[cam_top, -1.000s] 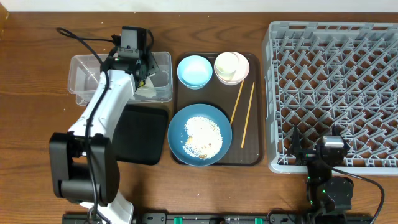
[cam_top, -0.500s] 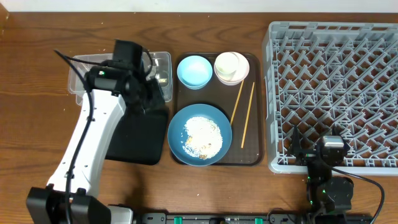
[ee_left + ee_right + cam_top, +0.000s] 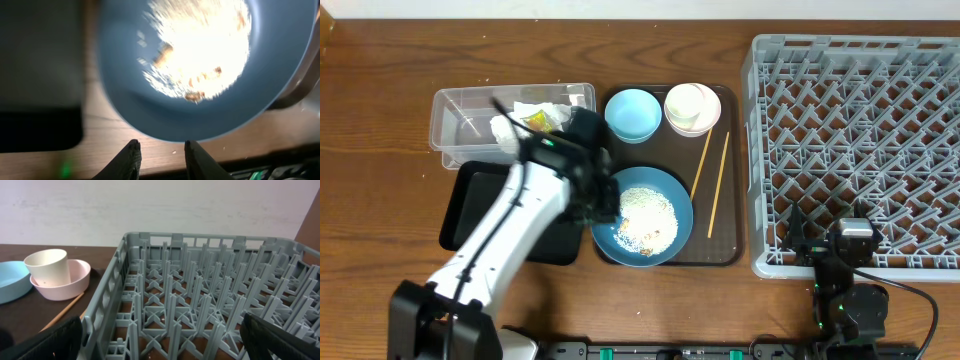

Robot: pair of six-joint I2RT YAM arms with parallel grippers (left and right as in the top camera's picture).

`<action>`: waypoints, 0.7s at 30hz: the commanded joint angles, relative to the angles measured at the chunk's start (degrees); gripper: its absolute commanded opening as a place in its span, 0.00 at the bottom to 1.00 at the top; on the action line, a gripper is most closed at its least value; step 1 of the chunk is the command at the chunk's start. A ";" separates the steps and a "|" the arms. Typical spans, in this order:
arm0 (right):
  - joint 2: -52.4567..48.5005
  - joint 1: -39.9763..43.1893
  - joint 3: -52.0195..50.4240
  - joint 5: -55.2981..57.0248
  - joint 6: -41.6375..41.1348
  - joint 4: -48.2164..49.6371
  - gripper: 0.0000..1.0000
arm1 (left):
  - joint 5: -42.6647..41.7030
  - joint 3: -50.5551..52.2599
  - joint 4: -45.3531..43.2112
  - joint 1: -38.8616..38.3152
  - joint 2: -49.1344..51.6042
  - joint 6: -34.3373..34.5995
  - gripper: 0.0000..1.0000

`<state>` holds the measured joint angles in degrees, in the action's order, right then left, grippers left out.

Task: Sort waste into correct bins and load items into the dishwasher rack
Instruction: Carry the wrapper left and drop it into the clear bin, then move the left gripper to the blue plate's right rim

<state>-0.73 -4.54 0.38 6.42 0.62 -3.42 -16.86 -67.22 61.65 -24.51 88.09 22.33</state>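
By dark-blue plate (image 3: 680,235) now, left claw (image 3: 161,152)

The white robot arm (image 3: 510,225) slants across the shallow black rectangular tray (image 3: 460,210), blocking its right half. Bare wooden worktop (image 3: 380,150) lies open at far left. Thin wooden chopsticks (image 3: 718,185) crowd the gap beside the large dark-blue round plate (image 3: 655,178).

Matt grey plastic rack (image 3: 850,42) — wooden table (image 3: 380,200)

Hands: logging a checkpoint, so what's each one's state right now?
Left hand: slightly open, empty, by the dark-blue plate edge.
Right hand: wide open, empty.
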 commanded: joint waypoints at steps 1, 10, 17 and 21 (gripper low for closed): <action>0.02 -1.01 -0.07 0.20 -0.33 -0.20 0.99 | -0.52 1.27 -1.36 -5.46 0.22 1.99 0.33; 0.02 -1.01 -0.07 0.20 -0.35 -0.20 0.99 | 2.56 1.31 -12.26 -18.08 0.22 3.96 0.33; 0.02 -1.01 -0.07 0.20 -0.33 -0.20 0.99 | 14.43 1.33 -15.78 -24.98 0.33 9.33 0.34; 0.02 -1.01 -0.07 0.20 -0.33 -0.20 0.99 | 14.60 1.33 -17.99 -26.88 0.33 9.33 0.34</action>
<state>-0.73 -4.54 0.38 6.44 0.62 -3.42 -5.52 -65.91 44.47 -50.48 88.09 30.17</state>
